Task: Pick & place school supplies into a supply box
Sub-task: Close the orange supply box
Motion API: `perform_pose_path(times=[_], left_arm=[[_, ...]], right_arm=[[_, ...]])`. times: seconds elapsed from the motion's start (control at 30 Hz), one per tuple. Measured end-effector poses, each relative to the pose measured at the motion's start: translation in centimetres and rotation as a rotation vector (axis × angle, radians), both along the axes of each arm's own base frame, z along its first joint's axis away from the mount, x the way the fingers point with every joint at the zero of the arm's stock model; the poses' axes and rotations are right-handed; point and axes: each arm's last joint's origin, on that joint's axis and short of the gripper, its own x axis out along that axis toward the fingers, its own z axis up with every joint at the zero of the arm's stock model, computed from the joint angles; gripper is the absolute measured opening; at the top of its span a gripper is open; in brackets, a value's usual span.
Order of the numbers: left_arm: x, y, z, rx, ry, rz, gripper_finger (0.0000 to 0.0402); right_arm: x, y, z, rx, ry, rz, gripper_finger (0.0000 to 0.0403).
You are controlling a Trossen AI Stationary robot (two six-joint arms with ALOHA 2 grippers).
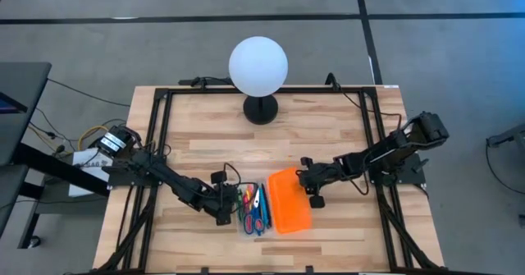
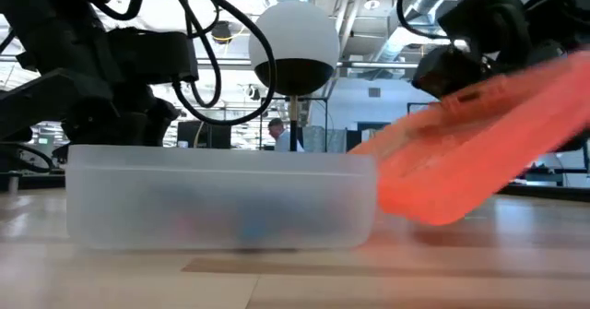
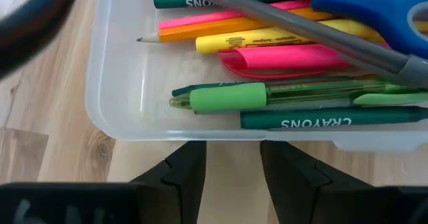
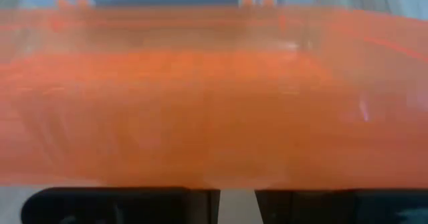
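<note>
Your right gripper (image 1: 305, 179) grips the orange lid (image 1: 290, 201) by its right edge, jaws clenched on it, so the lid hangs tilted just right of the supply box (image 1: 253, 210). Both long axes run parallel, near to far. The school supplies (image 3: 281, 57) already lie inside. Your left gripper (image 1: 225, 209) waits at the box's left wall, jaws released, holding nothing. The lid must swing left.

Clear supply box (image 3: 120, 110), orange lid (image 1: 290, 201) — pink, yellow, green pens (image 3: 267, 95), blue-handled scissors (image 3: 374, 7).
</note>
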Motion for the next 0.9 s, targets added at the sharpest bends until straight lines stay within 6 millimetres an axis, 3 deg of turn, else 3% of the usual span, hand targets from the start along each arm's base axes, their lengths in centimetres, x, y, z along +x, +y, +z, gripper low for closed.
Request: perform_pose_path(times=[0.5,0.9], left_arm=[[-0.1,0.0,0.0,-0.010,0.011,0.004,0.0137],[0.0,0.3,0.0,0.002,0.007,0.045,0.0137]], right_arm=[[1.7,0.6,1.8,-0.020,0.012,0.028,0.0065],[3.4,3.1,4.9,-0.032,0.053,0.098,0.0065]])
